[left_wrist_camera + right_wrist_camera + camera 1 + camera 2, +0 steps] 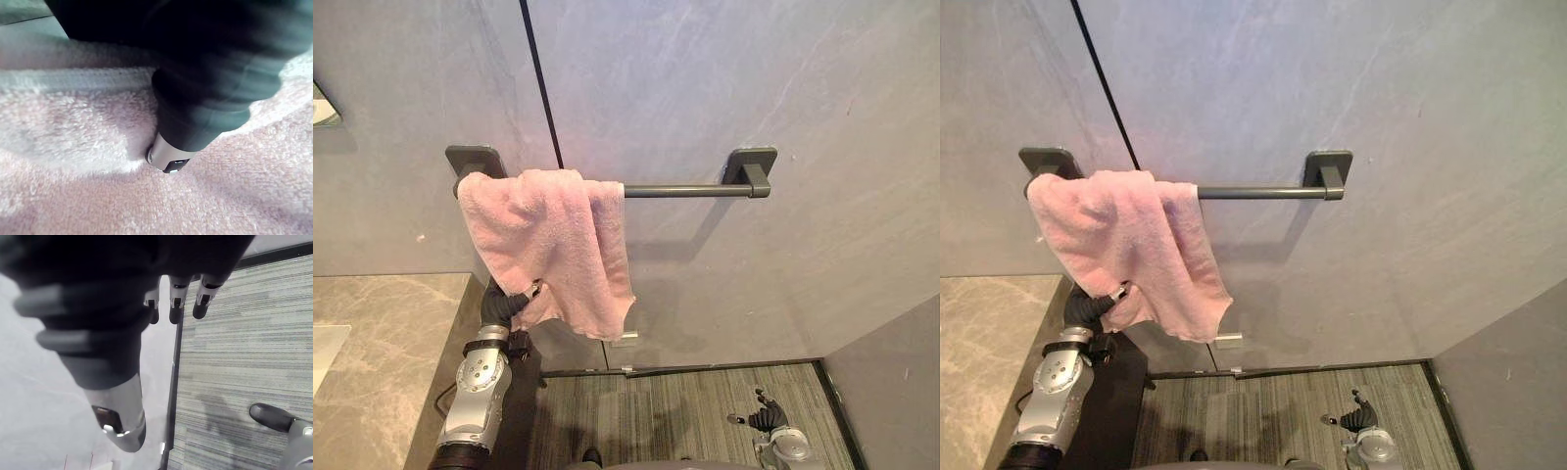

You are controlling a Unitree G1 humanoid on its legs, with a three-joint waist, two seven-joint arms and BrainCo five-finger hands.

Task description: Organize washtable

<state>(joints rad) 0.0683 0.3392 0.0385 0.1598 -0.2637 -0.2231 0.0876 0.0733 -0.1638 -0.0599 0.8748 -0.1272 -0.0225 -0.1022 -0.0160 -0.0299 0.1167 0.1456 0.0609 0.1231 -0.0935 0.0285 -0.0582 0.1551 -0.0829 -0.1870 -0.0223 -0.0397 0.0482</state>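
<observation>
Watching head camera, I saw pink towel draped over left end of grey wall bar, centre-left of frame. Left hand sat against towel's lower edge; I could not tell its grip. Right hand hung lower right above carpet, fingers relaxed, empty.
</observation>
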